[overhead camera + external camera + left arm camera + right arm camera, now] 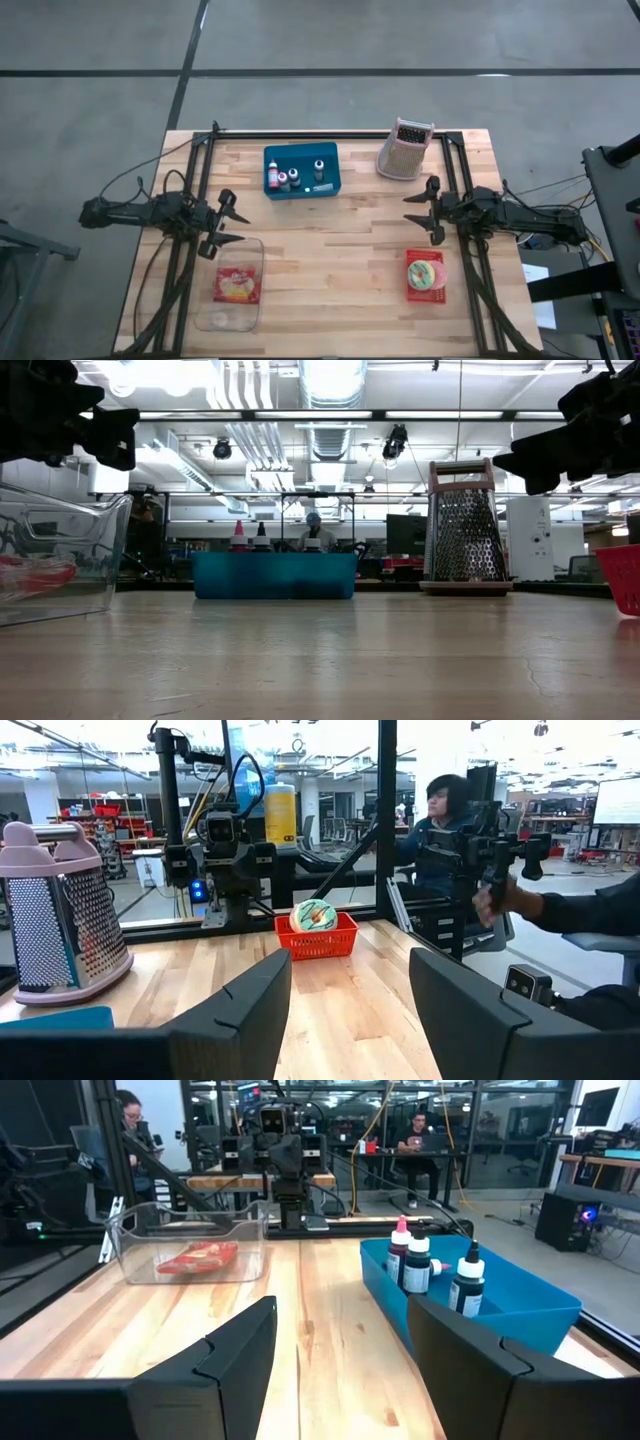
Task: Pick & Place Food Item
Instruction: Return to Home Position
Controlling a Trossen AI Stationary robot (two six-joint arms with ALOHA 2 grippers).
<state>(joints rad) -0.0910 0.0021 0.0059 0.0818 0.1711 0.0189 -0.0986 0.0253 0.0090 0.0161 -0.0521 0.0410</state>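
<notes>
Pale wooden table (340,250) in an open workshop, two dark robot arms parked at opposite sides, nothing held.
Toward the far edge between them: one blue bin (275,576) with at least three upright bottles (467,1285), one box grater (404,150) nearby. Left gripper (244,228) spread and empty, just beside one transparent bin (232,318), one red food packet (238,286) flat inside. Right gripper (406,209) likewise spread and empty, near one red basket (318,942) with two round food items (314,915). People (420,1145) seated beyond.
</notes>
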